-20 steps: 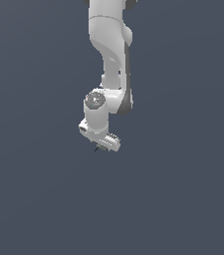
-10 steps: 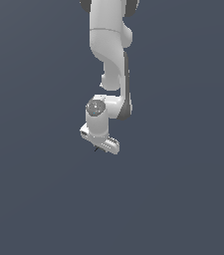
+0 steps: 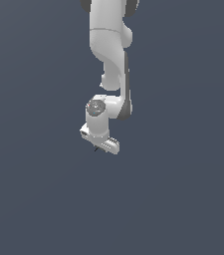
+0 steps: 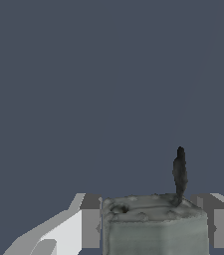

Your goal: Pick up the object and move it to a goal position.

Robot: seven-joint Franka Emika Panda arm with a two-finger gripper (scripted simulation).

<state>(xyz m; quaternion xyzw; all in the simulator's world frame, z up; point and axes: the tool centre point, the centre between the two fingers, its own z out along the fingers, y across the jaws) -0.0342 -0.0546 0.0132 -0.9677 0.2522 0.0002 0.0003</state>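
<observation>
Exterior view: vs a sec ago my arm [image 3: 109, 55] has dropped a bit lower in frame and the wrist has swung slightly; the gripper [image 3: 101, 145] now sits below centre, w/ nothing but flat grey-blue floor [image 3: 34, 199] around it. Under the gripper I see only a thin dark sliver, prob. the pointed tip of the object [image 3: 96, 148]. The rest of it is hidden by the hand, so I can't tell from here whether it's off the floor. No goal marker visible in this view.

Wrist view: much clearer. The object [image 4: 153, 224], a grey-green block, fills the gap between the two fingers [image 4: 90, 221], one on each side and both up against its flanks as far as I can judge. So the gripper is clamped on it, not spread wide. The dark spike stands up from the block's top, near one finger. Its underside isn't visible.

What that means, IMO: the grab looks done and the arm is in the carry phase. The goal isn't in sight, so progress toward it can't be rated. Main risk is the block slipping, since it's wide.
</observation>
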